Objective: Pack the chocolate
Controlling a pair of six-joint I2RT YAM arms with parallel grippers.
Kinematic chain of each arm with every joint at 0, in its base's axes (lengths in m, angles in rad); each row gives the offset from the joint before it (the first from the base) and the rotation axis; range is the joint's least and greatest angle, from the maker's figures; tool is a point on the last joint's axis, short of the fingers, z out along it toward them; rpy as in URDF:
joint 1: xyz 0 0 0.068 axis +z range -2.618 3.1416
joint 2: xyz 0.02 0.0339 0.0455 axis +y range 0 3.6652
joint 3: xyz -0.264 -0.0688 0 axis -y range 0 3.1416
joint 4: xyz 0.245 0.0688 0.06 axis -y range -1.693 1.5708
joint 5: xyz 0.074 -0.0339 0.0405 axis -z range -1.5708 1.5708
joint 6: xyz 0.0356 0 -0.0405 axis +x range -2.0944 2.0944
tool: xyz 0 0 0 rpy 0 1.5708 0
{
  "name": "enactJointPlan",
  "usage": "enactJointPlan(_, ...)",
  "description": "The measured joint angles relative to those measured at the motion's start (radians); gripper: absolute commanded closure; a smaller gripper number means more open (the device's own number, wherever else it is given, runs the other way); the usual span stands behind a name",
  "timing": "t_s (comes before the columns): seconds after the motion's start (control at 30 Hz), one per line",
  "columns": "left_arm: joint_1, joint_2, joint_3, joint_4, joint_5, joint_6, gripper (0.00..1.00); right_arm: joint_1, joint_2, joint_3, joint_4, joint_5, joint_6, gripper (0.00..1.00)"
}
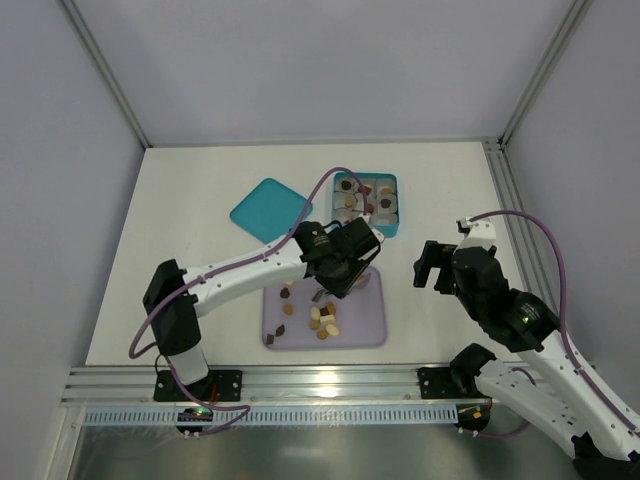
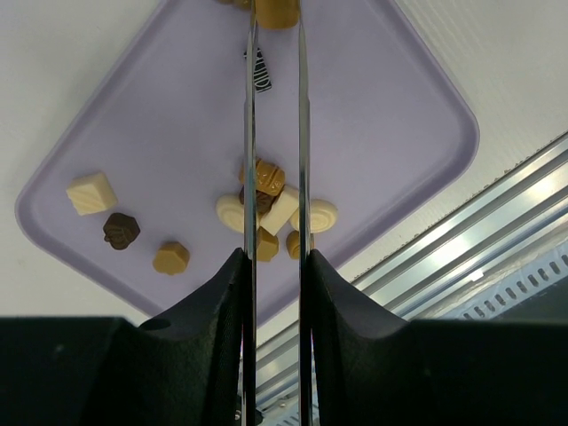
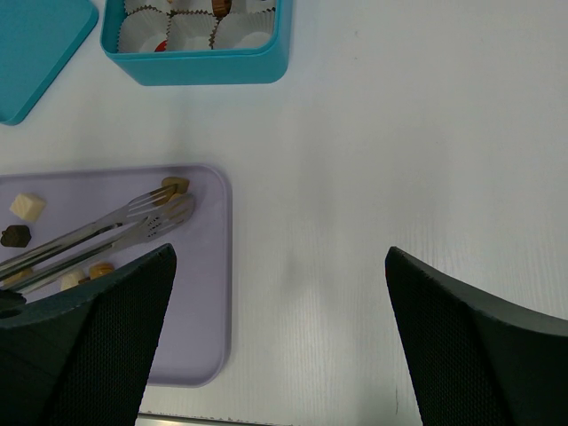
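Note:
Several chocolate pieces (image 2: 170,257) in tan, cream and dark brown lie on the lilac tray (image 2: 373,115), mostly toward its near edge (image 1: 322,318). My left gripper (image 2: 275,257) is shut on a pair of metal tongs (image 2: 250,133), above the tray (image 1: 360,320). The tongs' tips pinch a tan chocolate (image 2: 275,11), seen in the right wrist view as a tan piece (image 3: 175,186) near the tray's far right corner. My right gripper (image 3: 280,257) stands open over bare table, to the right of the tray (image 1: 430,265).
A teal box (image 1: 390,215) with white crinkled cups and a few pieces inside sits beyond the tray. Its wall (image 3: 195,67) shows in the right wrist view. The teal lid (image 1: 268,208) lies to the box's left. An aluminium rail (image 2: 497,222) runs along the near edge.

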Motion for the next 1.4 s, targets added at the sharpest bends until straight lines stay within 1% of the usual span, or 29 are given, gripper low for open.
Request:
enactJointPlan(0.2, 0.000, -0.014, 0.020, -0.019, -0.018, 0.000, 0.72, 0.000, 0.000, 0.000, 0.000, 0.000, 0.000, 0.00)
enactJointPlan(0.4, 0.006, -0.026, 0.080, -0.034, -0.048, 0.000, 0.72, 0.000, 0.000, 0.000, 0.000, 0.000, 0.000, 0.00)
enactJointPlan(0.53, 0.031, -0.026, 0.142, -0.045, -0.059, 0.001, 0.72, 0.000, 0.000, 0.000, 0.000, -0.001, -0.001, 0.00)
enactJointPlan(0.67, 0.086, -0.011, 0.226, -0.053, -0.066, 0.005, 0.72, 0.000, 0.000, 0.000, 0.000, -0.003, -0.003, 0.00)
enactJointPlan(0.87, 0.170, 0.083, 0.363, -0.056, -0.070, 0.027, 0.71, 0.000, 0.000, 0.000, 0.000, -0.008, -0.007, 0.00)
enactJointPlan(1.07, 0.230, 0.203, 0.446, -0.056, -0.068, 0.053, 0.72, 0.000, 0.000, 0.000, 0.001, -0.012, -0.011, 0.00)
enactJointPlan(1.4, 0.257, 0.309, 0.518, -0.060, -0.047, 0.081, 0.71, 0.000, 0.000, -0.006, 0.008, -0.019, -0.015, 0.00)
